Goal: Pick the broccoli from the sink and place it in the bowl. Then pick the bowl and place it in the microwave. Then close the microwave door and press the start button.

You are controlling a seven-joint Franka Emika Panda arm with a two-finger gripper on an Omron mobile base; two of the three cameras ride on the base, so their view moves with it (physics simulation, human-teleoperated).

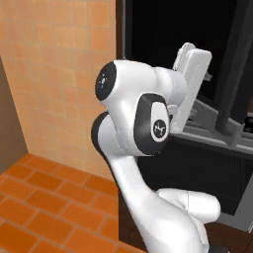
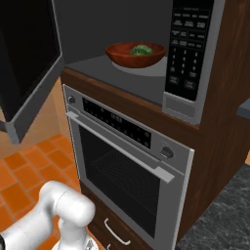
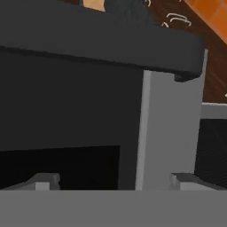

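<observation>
With the claw [image 3: 115, 181] spread wide and empty, the microwave door [image 3: 168, 133] stands directly ahead, swung open. Likely rigid, hinged, light-swinging: push its grey frame edge, not the glass.

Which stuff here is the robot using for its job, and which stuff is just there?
For the job:
- broccoli, in the bowl
- bowl, inside the microwave
- microwave
- microwave door, open

Just there:
- oven below the microwave
- orange floor tiles

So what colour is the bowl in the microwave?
Reddish-brown wood; the bowl shows best in the right base view.
</observation>
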